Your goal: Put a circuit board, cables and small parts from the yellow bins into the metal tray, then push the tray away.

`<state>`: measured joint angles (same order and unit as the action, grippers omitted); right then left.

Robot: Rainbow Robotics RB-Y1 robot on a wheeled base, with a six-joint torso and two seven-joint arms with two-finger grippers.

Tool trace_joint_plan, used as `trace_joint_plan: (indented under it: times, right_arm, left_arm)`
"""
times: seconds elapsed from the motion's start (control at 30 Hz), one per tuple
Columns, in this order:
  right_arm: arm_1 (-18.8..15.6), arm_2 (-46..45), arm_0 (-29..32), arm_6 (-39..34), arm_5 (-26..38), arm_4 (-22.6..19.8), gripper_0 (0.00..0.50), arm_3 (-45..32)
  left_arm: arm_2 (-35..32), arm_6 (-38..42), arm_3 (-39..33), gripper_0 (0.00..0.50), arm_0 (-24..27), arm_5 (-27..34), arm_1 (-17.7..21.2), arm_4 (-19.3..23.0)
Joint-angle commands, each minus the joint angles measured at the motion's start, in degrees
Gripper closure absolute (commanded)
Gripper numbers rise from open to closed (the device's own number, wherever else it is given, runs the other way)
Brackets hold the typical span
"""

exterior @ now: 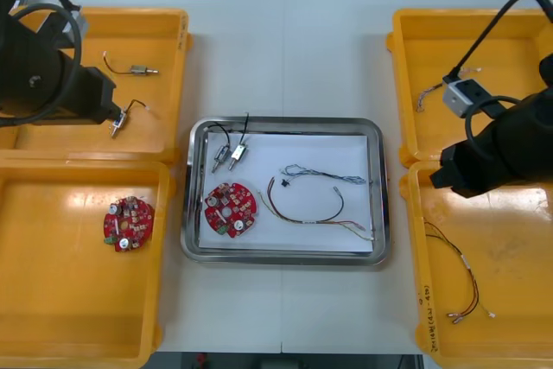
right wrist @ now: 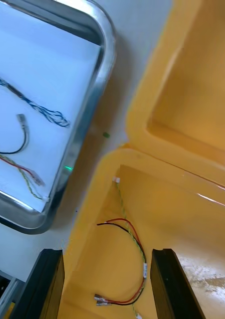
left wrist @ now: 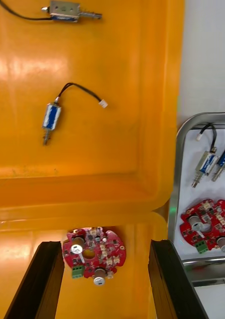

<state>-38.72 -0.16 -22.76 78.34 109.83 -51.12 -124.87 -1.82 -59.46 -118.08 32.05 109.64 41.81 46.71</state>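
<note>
Broadly, the table [exterior: 285, 41] is lined at 9 and 3 o'clock by paired yellow bins [exterior: 164, 32], and the metal tray [exterior: 285, 255] is set at its centre between them. The left claw [left wrist: 106, 244] is held spread over the near left bin [exterior: 52, 317], with a spare circuit board [left wrist: 95, 251] seen between its fingers. The right claw [right wrist: 106, 251] is likewise spread over the near right bin [exterior: 518, 317], where a red and yellow cable [right wrist: 142, 256] is lying. Within the tray, a red circuit board [exterior: 230, 208] is laid at 8 o'clock, two cables [exterior: 324, 173] are spread toward 3 and 4 o'clock, and two small metal parts [exterior: 229, 155] are placed at 10 o'clock.
</note>
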Motion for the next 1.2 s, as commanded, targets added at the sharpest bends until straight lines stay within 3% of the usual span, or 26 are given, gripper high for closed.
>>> trace_joint_plan:
  times: [0.03, 0.33, 0.73, 0.97, 1.2]
  right_arm:
    - [-2.06, 6.23, -5.28, -2.41, 0.17, -1.35, 0.0, -0.82]
    - [-0.21, 16.42, -11.08, -2.58, 0.17, -1.88, 0.0, -0.73]
    - [4.88, 32.33, -20.57, -0.3, 0.17, -0.82, 0.0, 3.49]
    - [8.57, 38.48, -23.29, 6.91, 0.17, 4.54, 0.0, 5.42]
    - [12.27, 45.69, -24.79, 7.53, 0.17, 8.85, 0.0, 5.6]
  left_arm:
    - [-4.77, -3.21, -4.88, 0.0, -5.51, 0.36, 3.54, 1.46]
    - [-11.89, -4.7, -7.6, 0.0, -12.19, 0.36, 5.3, 5.41]
    - [-15.49, -7.25, -11.03, 0.0, -18.6, 0.36, 5.74, 5.06]
    - [-16.63, -9.01, -12.52, 0.0, -21.85, 0.36, 6.44, 5.15]
    - [-17.16, -10.15, -12.88, 0.0, -23.7, 0.36, 6.97, 5.06]
